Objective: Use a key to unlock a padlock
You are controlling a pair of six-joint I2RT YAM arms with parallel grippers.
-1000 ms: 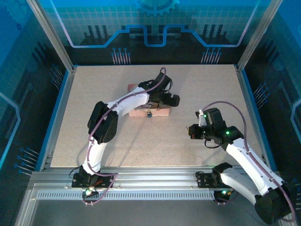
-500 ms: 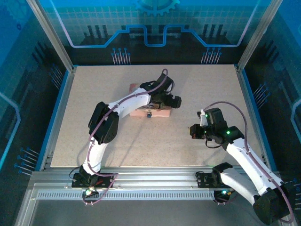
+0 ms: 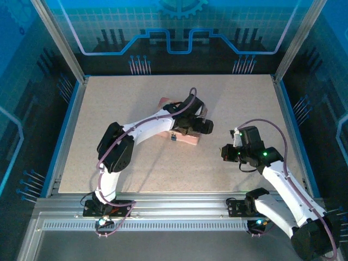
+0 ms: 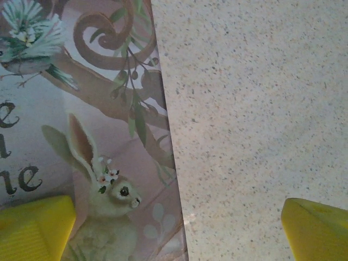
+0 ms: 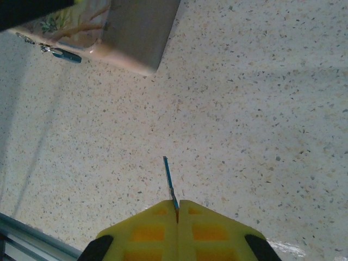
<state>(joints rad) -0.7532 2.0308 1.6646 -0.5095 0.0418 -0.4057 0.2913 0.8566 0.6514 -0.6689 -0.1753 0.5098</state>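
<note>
While the right hand (image 5: pixel 176 213) is clenched on the very thin dark metal key (image 5: pixel 169 182), whose blade juts straight forward from between its tips, the step in hand looks to be carrying that blade to the tiny dark-bluish padlock (image 5: pixel 67 55). The padlock hangs at the near long side of the pink illustrated rectangular tin box (image 5: pixel 136 38), low against the speckled table (image 3: pixel 136 163) and well apart from the key's tip. Its keyhole is too small to make out, so the approach should be slow, with the blade lined up along the lock's axis before any push. A sliver like this can pivot between the pads, so the grip wants to be firm and the contact light. From above, the right hand (image 3: pixel 225 153) sits to the right of the tin and nearer the bases, so it must travel left and away.

The left hand (image 4: pixel 179 234) is spread wide and grasps nothing. It hovers over the tin's end with one yellow finger (image 4: pixel 32 225) above the lid and the other above bare table. It would do well to steady the tin or the loose padlock, which may otherwise swing away from the key. In the way are the tin's near corner and the left wrist with its cable, which hang close over the padlock (image 3: pixel 173 137).
</note>
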